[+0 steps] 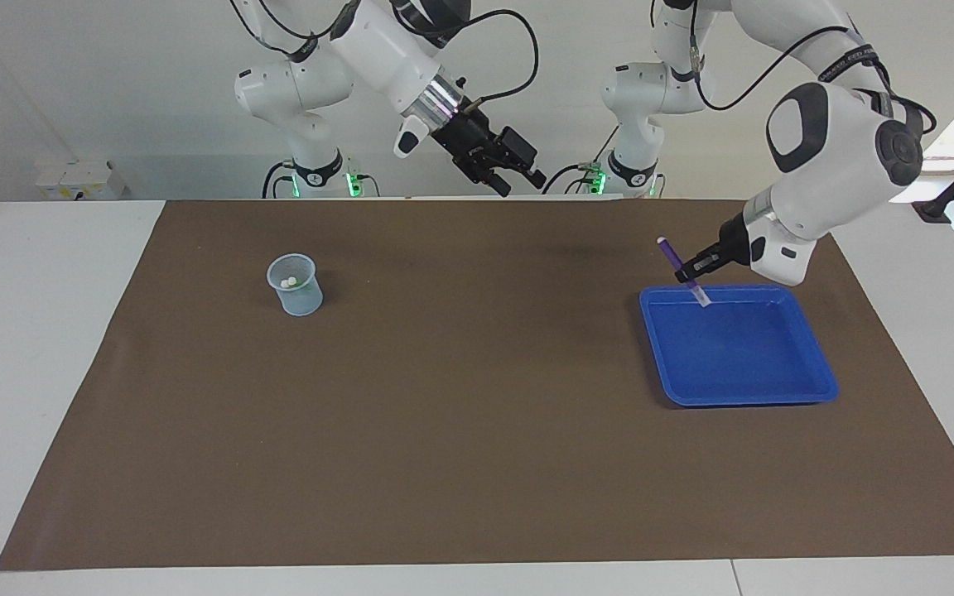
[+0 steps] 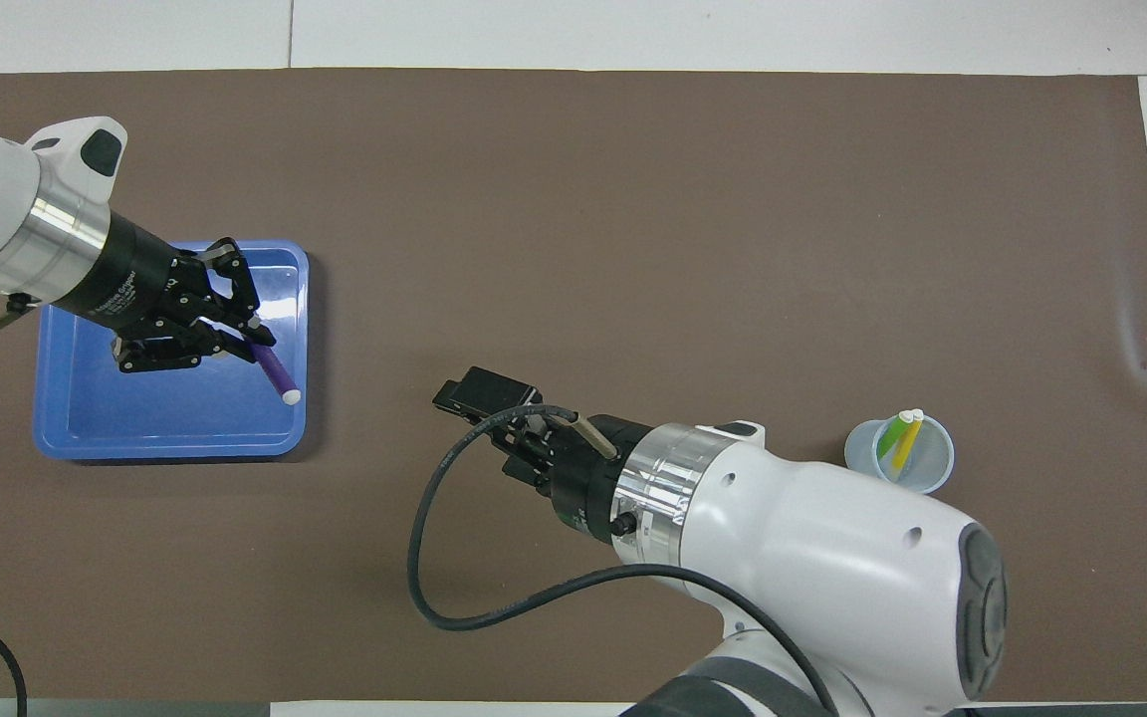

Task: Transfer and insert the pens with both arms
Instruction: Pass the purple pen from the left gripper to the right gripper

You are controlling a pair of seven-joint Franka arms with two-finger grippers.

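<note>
Left pincer (image 1: 690, 274) grips purple pen (image 1: 669, 256) over blue tray (image 1: 808, 389); right pincer (image 1: 517, 184) unclear

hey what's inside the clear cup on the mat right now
The cup holds two pens standing on a slant, the yellow pen and the green pen, pale ends up. Their lower tips are blurred by the cup wall. The purple pen is in the left gripper over the blue tray.

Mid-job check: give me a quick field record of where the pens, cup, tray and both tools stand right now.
purple pen: gripped tilted by left tool, over blue tray
green pen: in clear cup
yellow pen: in the same cup
tray: toward left arm's end, no pen lying in it
right tool: raised over the middle of the mat, holding nothing
pens left to insert: one
</note>
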